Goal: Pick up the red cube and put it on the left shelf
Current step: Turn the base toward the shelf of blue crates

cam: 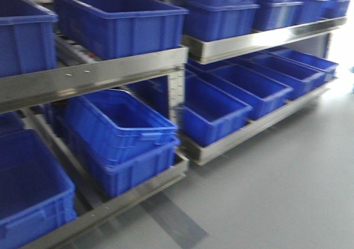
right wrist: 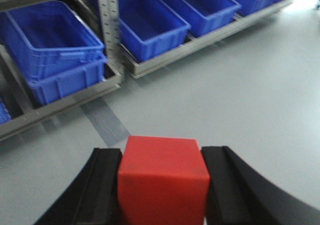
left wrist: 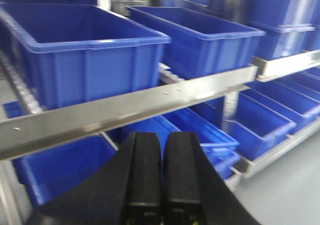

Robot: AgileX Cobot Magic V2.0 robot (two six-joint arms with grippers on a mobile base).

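- R hand [right wrist: 162, 185] clamped on red cube [right wrist: 163, 175]: one black finger each side, cube fills the gap, held above the floor.
- L hand [left wrist: 162, 177]: fingers nearly closed, nothing btwn them.
- Beyond cube: grey floor [right wrist: 240, 85] w/ a darker strip [right wrist: 105, 122] running twd the racks.
- Beyond L hand: metal rail [left wrist: 125, 110], blue bins [left wrist: 85, 50] on the level above it.
- Front view: left shelf [cam: 94, 74] and right shelf [cam: 260, 39] side by side, bins on upper and lower levels.
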